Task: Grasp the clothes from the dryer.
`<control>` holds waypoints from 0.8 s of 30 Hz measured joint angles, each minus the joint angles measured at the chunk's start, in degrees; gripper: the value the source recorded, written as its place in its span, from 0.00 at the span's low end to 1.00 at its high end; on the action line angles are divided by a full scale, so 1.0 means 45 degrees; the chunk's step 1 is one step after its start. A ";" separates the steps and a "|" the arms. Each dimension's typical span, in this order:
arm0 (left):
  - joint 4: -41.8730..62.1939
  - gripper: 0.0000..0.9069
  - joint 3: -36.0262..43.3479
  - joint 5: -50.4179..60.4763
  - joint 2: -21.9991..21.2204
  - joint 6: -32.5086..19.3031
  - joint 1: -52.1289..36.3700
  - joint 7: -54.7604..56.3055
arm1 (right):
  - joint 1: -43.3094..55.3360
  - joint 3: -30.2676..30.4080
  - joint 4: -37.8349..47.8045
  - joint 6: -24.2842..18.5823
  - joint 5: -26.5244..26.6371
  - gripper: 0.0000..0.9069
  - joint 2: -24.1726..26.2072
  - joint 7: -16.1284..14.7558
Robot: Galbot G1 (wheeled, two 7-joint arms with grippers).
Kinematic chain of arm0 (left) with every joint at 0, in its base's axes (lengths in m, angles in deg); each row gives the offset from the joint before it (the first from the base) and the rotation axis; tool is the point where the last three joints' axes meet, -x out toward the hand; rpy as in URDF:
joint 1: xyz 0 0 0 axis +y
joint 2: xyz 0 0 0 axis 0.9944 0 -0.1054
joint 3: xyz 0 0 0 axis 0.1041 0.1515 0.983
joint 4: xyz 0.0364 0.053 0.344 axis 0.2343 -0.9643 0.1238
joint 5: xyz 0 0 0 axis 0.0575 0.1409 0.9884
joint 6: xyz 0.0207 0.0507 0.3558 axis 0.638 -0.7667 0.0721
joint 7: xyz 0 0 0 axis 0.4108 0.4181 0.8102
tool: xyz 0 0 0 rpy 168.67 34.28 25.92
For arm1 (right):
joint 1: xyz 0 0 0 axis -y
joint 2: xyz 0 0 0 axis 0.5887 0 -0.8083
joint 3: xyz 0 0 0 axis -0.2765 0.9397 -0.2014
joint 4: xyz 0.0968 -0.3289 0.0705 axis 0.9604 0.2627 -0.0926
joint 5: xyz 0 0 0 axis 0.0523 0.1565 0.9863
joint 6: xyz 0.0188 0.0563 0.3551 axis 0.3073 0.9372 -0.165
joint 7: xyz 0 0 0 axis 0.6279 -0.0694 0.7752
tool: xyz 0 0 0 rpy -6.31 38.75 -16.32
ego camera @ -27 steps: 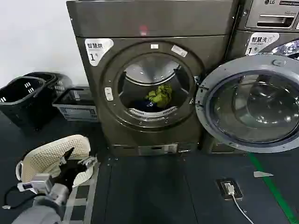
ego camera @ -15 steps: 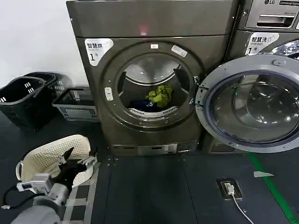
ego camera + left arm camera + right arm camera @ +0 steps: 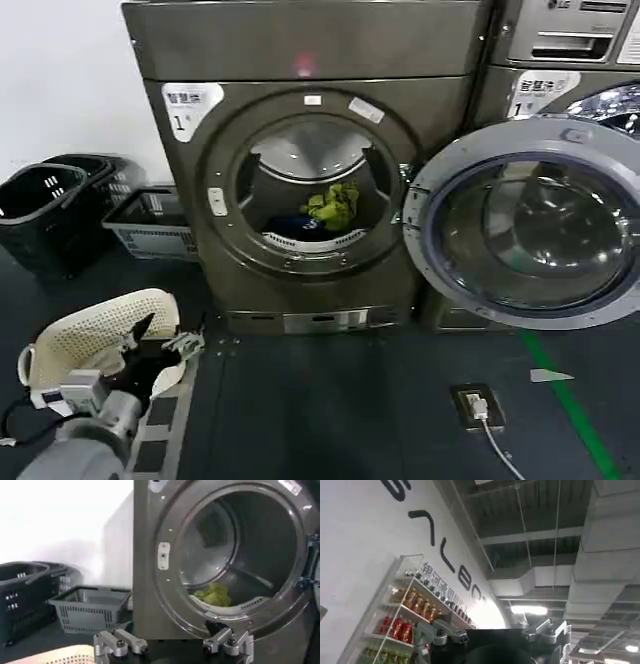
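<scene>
The dryer [image 3: 300, 50] stands ahead with its round port open and its glass door [image 3: 525, 225] swung to the right. Inside the drum lie the clothes: a yellow-green bundle [image 3: 333, 207] [image 3: 214, 594] and, to its left, a dark blue garment [image 3: 292, 226]. My left gripper [image 3: 165, 338] [image 3: 172, 645] is open and empty, low at the front left over a white basket [image 3: 95, 335], well short of the port. My right gripper [image 3: 492, 635] is open with nothing in it and points up at a ceiling.
Two black baskets [image 3: 45, 205] and a grey basket [image 3: 150, 225] stand against the wall left of the dryer. An LG-marked machine [image 3: 565, 40] is behind the open door. A floor socket with a cable [image 3: 472, 405] and a green line [image 3: 565, 400] lie at the right.
The dryer and its door now sit further left and slightly larger in the head view. The left gripper stays open over the white basket. The clothes have not moved.
</scene>
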 measured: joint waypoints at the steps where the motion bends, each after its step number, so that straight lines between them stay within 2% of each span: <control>1: 0.0021 1.00 -0.0001 0.0009 -0.0006 0.0001 -0.0002 0.0000 | 0.0019 0.0030 -0.0015 -0.0002 -0.0003 1.00 -0.0008 -0.0017; 24: 0.0318 1.00 0.0249 0.0210 -0.0095 0.0022 -0.0139 -0.0078 | 0.0254 0.0311 -0.0054 0.0003 -0.0118 1.00 -0.0094 -0.0186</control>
